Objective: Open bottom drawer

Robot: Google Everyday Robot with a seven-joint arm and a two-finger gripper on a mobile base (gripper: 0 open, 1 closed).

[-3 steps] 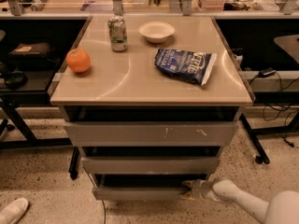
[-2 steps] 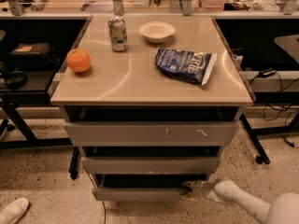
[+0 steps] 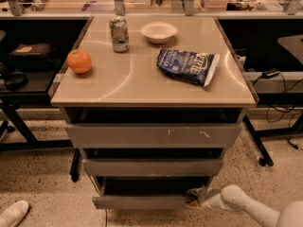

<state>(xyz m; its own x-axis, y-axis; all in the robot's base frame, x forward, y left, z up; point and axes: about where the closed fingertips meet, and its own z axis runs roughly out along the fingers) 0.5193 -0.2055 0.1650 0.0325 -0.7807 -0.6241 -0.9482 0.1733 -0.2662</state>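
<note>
The bottom drawer (image 3: 142, 201) is the narrowest grey front, lowest of three under the tan table. It stands pulled out a little, with a dark gap above its front. My gripper (image 3: 195, 198) reaches in from the lower right on a white arm and sits at the drawer front's right end, touching its top corner. The mid-width front (image 3: 151, 167) and the widest front with pale scratches (image 3: 154, 135) are above it.
On the tabletop (image 3: 142, 86) lie an orange (image 3: 79, 61), a soda can (image 3: 119, 33), a white bowl (image 3: 158, 31) and a blue chip bag (image 3: 188, 66). A white shoe (image 3: 13, 214) is at the lower left. Black desk frames and cables flank the table.
The gripper has stayed at the right end of the bottom drawer front. The drawer has slid out a little further; the tabletop objects show no clear movement.
</note>
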